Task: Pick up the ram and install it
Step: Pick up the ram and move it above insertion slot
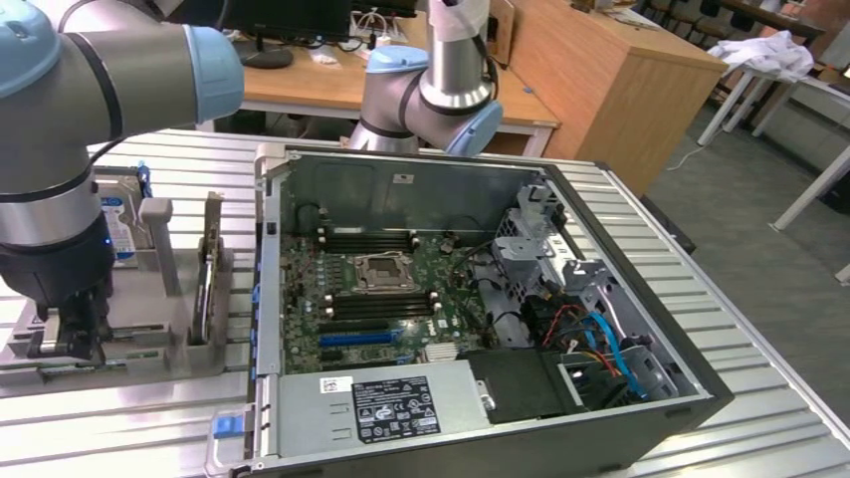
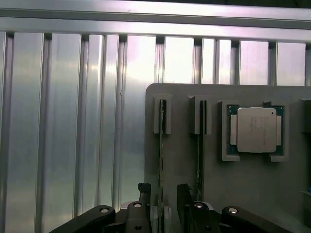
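The ram (image 2: 161,155) is a thin green stick standing on edge in a slot of the grey holder (image 2: 184,97). A second stick like it (image 2: 199,155) stands in the neighbouring slot. My gripper (image 2: 164,201) is open, its dark fingers (image 2: 144,194) on either side of the first stick with a small gap on each side. In the exterior view the gripper (image 1: 67,334) hangs low over the grey fixture (image 1: 133,349) at that view's left, beside the open computer case (image 1: 479,309). The motherboard (image 1: 385,289) lies inside the case with its black memory slots (image 1: 378,242) bare.
A square silver processor (image 2: 255,130) sits in a recess of the holder beside the sticks. A hard drive (image 1: 119,219) stands at the fixture's back. Ribbed aluminium table (image 2: 73,121) surrounds the holder. Cables and a drive cage (image 1: 584,319) fill the case's right side.
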You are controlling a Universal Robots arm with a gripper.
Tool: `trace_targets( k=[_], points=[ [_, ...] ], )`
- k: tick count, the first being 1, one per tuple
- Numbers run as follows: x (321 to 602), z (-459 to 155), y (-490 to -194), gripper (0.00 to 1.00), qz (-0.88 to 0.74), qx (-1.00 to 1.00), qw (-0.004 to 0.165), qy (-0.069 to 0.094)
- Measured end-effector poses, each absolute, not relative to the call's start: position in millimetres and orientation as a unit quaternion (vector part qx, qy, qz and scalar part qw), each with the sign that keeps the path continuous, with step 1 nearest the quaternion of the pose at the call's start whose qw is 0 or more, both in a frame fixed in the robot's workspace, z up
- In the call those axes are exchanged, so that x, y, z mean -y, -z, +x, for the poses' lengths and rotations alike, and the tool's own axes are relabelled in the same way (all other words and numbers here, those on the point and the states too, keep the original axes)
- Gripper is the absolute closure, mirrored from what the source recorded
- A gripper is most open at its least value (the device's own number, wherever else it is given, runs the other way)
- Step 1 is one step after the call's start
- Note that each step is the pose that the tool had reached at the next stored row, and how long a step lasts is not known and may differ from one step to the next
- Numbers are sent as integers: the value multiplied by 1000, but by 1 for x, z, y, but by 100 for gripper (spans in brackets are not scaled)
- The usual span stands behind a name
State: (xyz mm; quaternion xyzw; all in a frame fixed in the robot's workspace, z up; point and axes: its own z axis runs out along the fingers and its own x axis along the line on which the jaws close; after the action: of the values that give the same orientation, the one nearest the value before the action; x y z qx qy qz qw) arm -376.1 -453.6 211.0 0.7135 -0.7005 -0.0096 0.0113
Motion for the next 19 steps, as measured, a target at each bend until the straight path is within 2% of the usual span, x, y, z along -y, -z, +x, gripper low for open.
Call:
trace_targets(
  k=[19],
  points=[
    [454, -376, -205, 64, 713, 701, 11, 10]
  ],
)
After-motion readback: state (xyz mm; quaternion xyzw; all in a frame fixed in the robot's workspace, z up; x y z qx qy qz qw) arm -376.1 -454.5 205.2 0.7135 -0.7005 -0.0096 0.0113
